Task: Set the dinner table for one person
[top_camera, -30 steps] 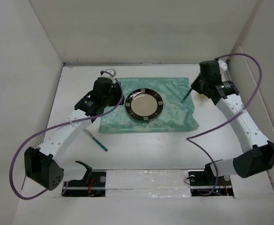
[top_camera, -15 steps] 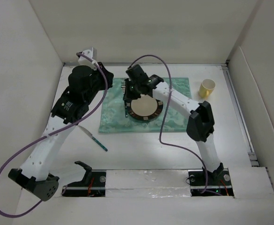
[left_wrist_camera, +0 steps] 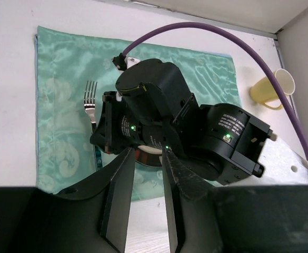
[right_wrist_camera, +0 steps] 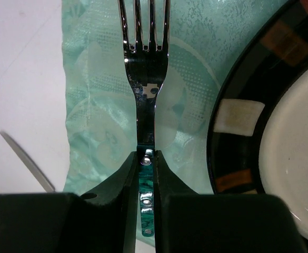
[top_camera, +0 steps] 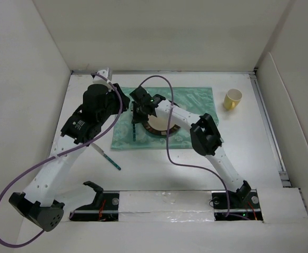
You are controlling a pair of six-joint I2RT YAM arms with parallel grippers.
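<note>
Mint-green cloth mat (top_camera: 196,100) lies crinkled on the far half of the white desk (top_camera: 159,168), and a plate (right_wrist_camera: 232,116) with a black rim broken by pale and tan patches sits on it near the middle. The right pincer (right_wrist_camera: 145,158) is clamped on the green handle of a steel fork (right_wrist_camera: 143,79), its tines pointing away from the wrist camera. The fork sits over the cloth just to the left of the plate and clear of its rim; whether it already touches the mat cannot be told. The left pincer (left_wrist_camera: 148,154) hangs above the right arm's wrist, its jaws a little apart with nothing between them, looking down on the mat's left side. A knife (top_camera: 107,157) with a teal handle lies at a slant on the bare desk, just off the mat's near left corner. A yellow cup (top_camera: 232,98) stands upright on the desk beside the mat's far right corner, apart from the cloth.
</note>
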